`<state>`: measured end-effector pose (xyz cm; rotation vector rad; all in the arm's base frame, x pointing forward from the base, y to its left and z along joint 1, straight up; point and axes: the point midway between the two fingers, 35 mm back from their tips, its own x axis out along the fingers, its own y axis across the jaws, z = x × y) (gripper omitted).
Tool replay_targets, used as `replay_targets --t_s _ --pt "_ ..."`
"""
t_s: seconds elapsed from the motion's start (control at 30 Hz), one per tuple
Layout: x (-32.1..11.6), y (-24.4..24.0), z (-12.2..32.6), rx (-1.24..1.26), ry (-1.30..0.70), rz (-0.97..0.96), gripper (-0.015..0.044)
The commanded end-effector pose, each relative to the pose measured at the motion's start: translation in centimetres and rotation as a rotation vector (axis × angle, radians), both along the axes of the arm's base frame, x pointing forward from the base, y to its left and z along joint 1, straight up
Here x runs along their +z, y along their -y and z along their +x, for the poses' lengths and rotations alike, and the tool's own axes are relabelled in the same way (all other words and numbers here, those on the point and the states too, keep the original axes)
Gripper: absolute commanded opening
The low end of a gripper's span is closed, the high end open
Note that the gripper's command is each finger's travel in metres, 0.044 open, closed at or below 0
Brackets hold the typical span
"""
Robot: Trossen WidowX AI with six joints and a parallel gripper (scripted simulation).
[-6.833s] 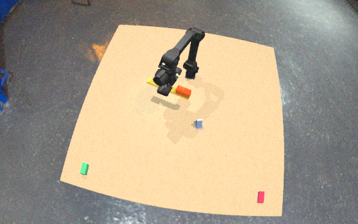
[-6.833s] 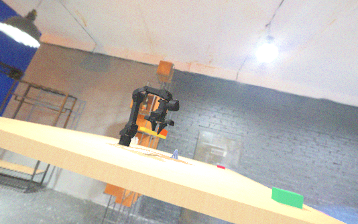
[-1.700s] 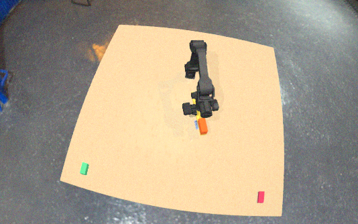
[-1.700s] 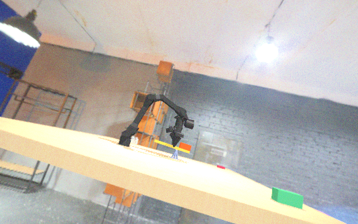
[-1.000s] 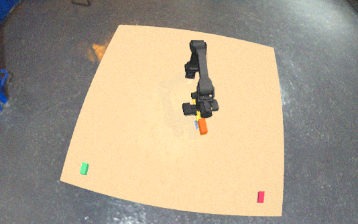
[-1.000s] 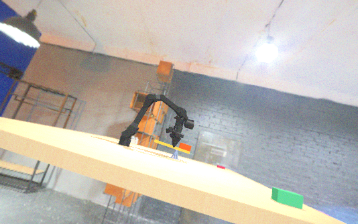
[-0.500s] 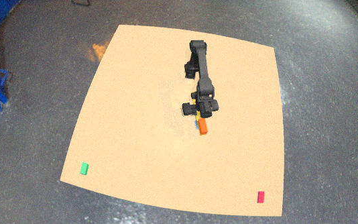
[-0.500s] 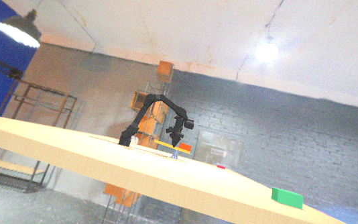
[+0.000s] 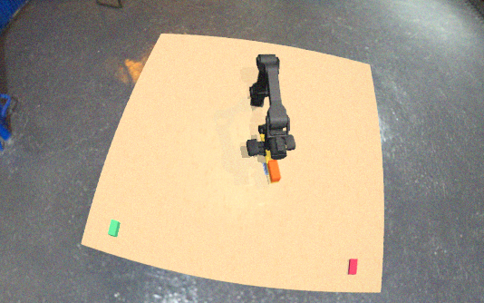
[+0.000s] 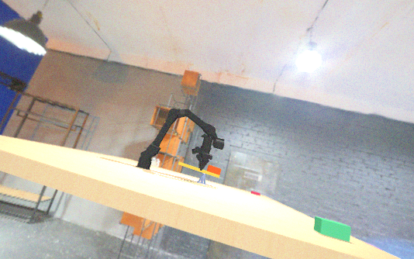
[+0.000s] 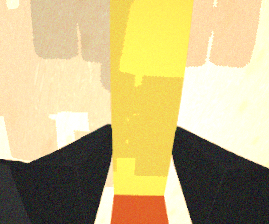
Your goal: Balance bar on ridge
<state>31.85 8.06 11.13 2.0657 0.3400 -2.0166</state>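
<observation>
Wrist view: yellow bar point(image 9: 268, 157) point(image 10: 190, 167) point(image 11: 146, 115) between tool's point(image 9: 278, 147) point(image 10: 201, 169) point(image 11: 143, 127) fingers.

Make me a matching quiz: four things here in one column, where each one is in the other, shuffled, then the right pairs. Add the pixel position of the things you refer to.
1. Long yellow bar point(image 10: 187, 166) point(image 11: 147, 110)
2. Orange-red block point(image 9: 274, 171) point(image 10: 214, 170) point(image 11: 139, 210)
3. Green block point(image 9: 114, 228) point(image 10: 332, 229)
4. Blue ridge point(image 10: 202, 178)

A. Below the bar
B. Near a table corner
C. Between the claw's point(image 10: 201, 169) point(image 11: 142, 142) fingers
D. On one end of the bar

1-C, 2-D, 3-B, 4-A
</observation>
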Motion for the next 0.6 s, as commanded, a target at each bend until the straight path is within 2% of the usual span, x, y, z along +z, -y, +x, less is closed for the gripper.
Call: replay_targets --t_s 0.0,0.57 --pt "-0.1 -0.06 0.01 -0.003 0.001 0.004 0.0" --pt "-0.24 -0.05 -0.01 -0.003 0.001 0.004 0.0"
